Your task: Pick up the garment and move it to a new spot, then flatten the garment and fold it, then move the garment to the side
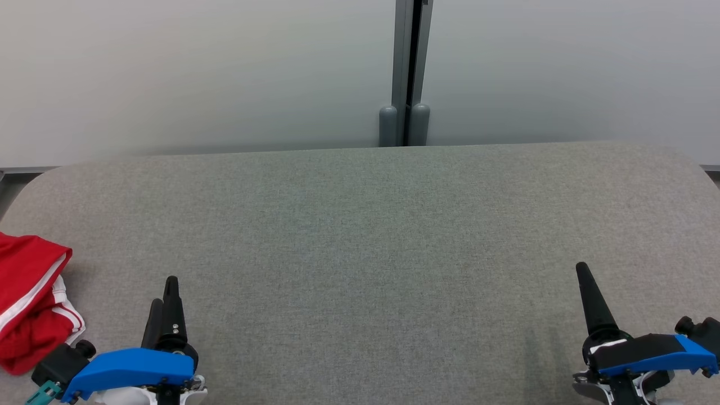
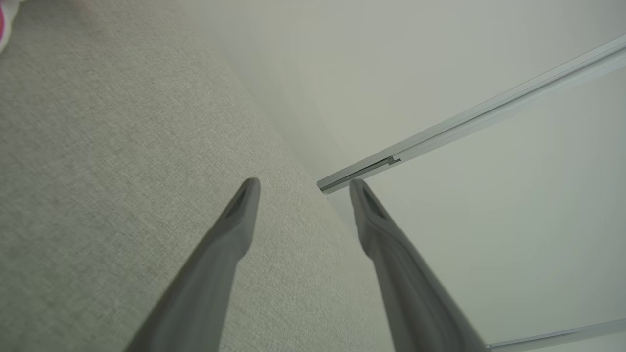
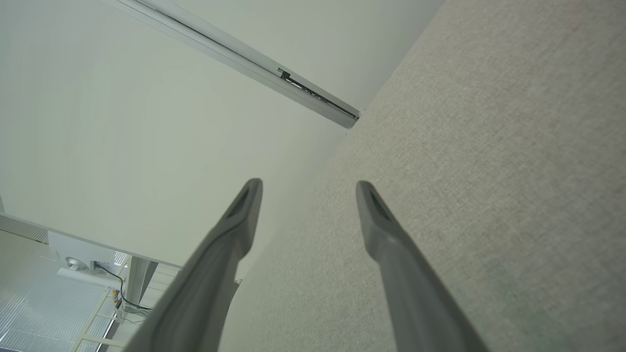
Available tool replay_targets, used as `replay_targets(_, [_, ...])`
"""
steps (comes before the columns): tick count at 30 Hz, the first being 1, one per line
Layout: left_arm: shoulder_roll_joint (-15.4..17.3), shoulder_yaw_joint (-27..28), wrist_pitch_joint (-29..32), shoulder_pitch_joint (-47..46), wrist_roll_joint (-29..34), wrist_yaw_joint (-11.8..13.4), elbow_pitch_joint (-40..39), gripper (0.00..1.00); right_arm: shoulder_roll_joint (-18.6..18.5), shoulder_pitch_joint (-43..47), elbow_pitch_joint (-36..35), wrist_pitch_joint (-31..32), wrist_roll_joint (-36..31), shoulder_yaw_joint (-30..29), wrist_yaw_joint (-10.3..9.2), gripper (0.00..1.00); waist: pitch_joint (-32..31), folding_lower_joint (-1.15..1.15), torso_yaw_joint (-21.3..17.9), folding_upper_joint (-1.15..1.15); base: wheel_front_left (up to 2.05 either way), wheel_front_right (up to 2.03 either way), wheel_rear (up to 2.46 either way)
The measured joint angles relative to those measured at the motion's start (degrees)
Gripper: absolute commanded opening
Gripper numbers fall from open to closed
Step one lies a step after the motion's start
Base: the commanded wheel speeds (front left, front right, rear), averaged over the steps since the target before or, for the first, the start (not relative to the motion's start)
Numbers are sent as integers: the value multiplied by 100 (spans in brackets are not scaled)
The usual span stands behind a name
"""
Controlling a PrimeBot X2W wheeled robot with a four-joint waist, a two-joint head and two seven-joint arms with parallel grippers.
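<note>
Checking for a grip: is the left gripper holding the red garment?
No, the left gripper stands open and empty, and the red garment lies apart from it on the grey table.

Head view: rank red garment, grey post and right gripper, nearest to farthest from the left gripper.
1. The red garment, just left of the left gripper.
2. The grey post, back centre, and the right gripper, far right: too close to call.
</note>
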Motion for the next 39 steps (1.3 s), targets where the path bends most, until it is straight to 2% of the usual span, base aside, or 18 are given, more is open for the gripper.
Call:
replay_targets(16, [44,-237,-314,93,1575,204,-13,100,-5,28,46,-316,-1434,-14,0,100,20,0,29,0,0,0,0])
replay_targets(39, [76,-626,-690,99,3174,478,141,100,-77,31,231,-699,-3061,333,11,100,33,0,88,0,0,0,0])
